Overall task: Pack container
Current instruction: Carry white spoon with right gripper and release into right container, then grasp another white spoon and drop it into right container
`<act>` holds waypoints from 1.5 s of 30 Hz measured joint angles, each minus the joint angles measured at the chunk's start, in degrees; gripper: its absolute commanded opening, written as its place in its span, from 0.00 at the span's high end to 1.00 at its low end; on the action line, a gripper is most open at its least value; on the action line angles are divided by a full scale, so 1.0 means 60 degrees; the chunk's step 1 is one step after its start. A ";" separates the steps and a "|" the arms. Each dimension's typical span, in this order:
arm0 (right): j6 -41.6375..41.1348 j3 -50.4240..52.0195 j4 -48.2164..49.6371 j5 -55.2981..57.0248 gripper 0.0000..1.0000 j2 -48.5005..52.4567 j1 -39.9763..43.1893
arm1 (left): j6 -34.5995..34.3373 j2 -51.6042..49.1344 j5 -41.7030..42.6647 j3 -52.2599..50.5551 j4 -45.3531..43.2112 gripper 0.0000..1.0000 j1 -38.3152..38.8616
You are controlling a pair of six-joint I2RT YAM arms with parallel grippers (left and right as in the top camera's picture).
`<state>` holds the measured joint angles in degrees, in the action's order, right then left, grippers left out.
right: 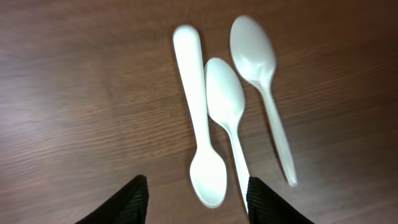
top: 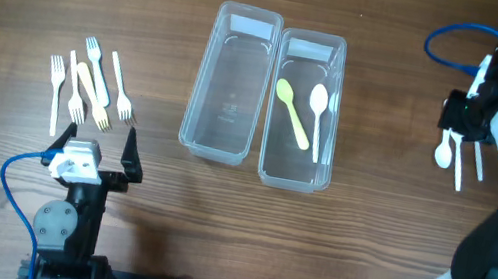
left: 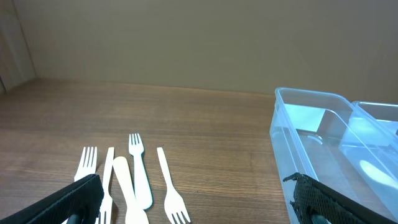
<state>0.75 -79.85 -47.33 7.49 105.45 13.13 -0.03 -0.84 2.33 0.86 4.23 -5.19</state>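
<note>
The left gripper has its jaws spread wide, the right gripper only half open, and both hold nothing. Lowest in the overhead frame, at lower left, the left gripper [top: 97, 139] sits over bare wooden table [top: 213, 235]. Just above it lies a cluster of pale forks [top: 86, 82], five or perhaps six, since their overlap makes them hard to count. At the centre two clear containers stand side by side, long walls touching. The left container [top: 230, 86] is empty. The right container [top: 290, 167] holds a yellow-green spoon [top: 292, 112] and a white spoon [top: 318, 116], lying near each other. At the upper right of the overhead frame the right gripper [right: 196, 190] hangs above three white spoons [right: 225, 99] lying on the table, well apart from the containers.
</note>
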 measured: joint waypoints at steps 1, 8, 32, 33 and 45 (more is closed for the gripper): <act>0.0004 0.0000 0.0040 -0.0015 0.50 0.0189 0.0015 | 0.0000 0.0000 0.0000 0.0000 0.0000 0.00 0.0000; 0.0120 0.0000 0.0590 -0.0109 0.49 0.1486 0.0036 | 0.0000 0.0000 0.0000 0.0000 0.0000 0.00 0.0000; 0.0350 -0.0004 0.0827 -0.0284 0.96 0.2186 0.0033 | 0.0000 0.0000 0.0000 0.0000 0.0000 0.00 0.0000; 0.0353 -0.0004 0.0831 -0.0284 0.96 0.2186 0.0036 | 0.0000 0.0000 0.0000 0.0000 0.0000 0.00 0.0000; 0.0357 -0.0022 0.0794 -0.1643 0.96 0.2120 0.0149 | 0.0000 0.0000 0.0000 0.0000 0.0000 0.00 0.0000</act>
<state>2.90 -79.99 -42.57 -2.37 118.17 14.02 -0.03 -0.84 2.33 0.86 4.23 -5.19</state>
